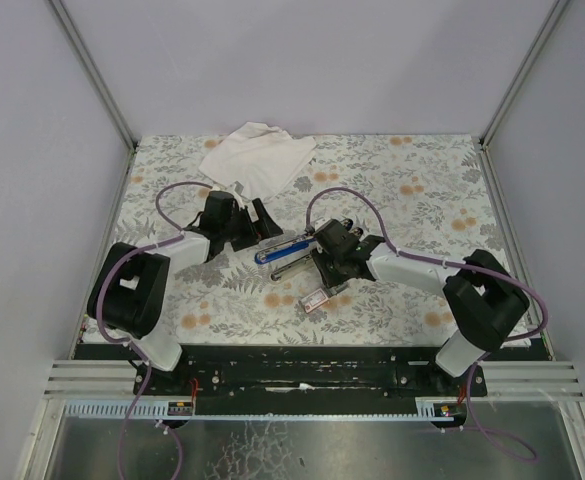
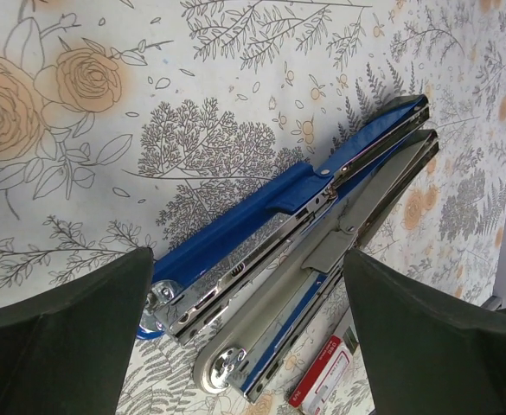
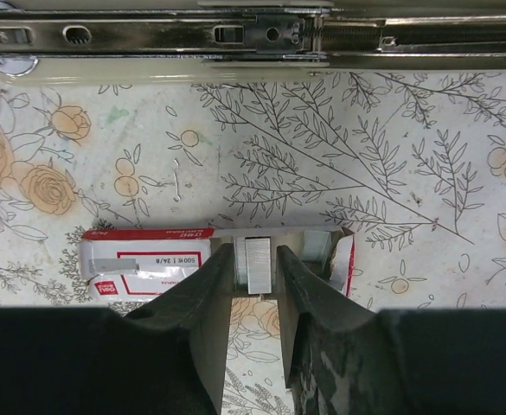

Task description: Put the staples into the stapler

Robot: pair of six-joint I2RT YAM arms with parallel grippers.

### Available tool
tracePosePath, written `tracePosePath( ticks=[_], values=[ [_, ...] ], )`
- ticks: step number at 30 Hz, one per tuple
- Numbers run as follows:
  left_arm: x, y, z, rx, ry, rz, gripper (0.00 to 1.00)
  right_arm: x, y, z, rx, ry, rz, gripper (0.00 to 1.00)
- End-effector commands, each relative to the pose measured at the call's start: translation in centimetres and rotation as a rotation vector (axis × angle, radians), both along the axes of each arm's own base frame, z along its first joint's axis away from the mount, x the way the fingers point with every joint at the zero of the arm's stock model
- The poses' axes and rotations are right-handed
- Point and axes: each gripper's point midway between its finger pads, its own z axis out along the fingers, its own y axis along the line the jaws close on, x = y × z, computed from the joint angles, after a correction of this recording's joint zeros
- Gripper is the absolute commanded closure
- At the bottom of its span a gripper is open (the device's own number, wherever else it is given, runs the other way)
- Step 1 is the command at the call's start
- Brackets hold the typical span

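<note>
Top external view gives the floral-patterned desk, with a crumpled white cloth at its far edge and both arms reaching toward the middle. The left gripper hovers with its jaws spread wide over the long blue and chrome stapler, which lies hinged open on the desk with its chrome magazine channel exposed. Just beside the stapler, on the near side, lies the small flat staple box with a pink-red and white label, one end flap open. The right gripper is down at that open end, its jaws opening on either side of a silvery staple strip. To do this step well, I judge the strip should come out straight and level so it does not snap. It should then be lined up along the channel, legs down, while the left jaws steady the stapler.
</note>
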Motion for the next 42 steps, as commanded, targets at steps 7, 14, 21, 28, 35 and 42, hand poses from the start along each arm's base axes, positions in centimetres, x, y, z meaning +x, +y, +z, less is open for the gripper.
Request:
tracePosePath(
  ticks=[7, 14, 21, 28, 35, 42],
  values=[
    [1.3, -1.2, 1.2, -0.015, -0.073, -0.035, 0.11, 0.7, 0.4, -1.4, -0.027, -0.006, -0.030, 0.67],
    [1.1, -1.3, 1.0, -0.012, -0.067, -0.038, 0.10, 0.6, 0.1, -1.9, -0.042, -0.004, -0.036, 0.71],
    [0.8, -1.5, 0.7, -0.012, -0.056, -0.050, 0.11, 0.3, -0.5, -2.5, -0.066, 0.012, -0.045, 0.73],
    [-1.4, -2.6, -0.8, -0.015, -0.012, -0.098, 0.11, 0.0, -0.8, -2.0, -0.061, 0.015, -0.064, 0.74],
    [-5.4, -4.2, -2.5, -0.032, 0.051, -0.178, 0.11, -0.1, -0.8, 0.2, -0.023, -0.012, -0.073, 0.72],
    [-9.3, -6.5, -1.7, -0.085, 0.061, -0.282, 0.11, -0.3, -1.2, 1.5, -0.007, -0.034, -0.080, 0.61]
  ],
)
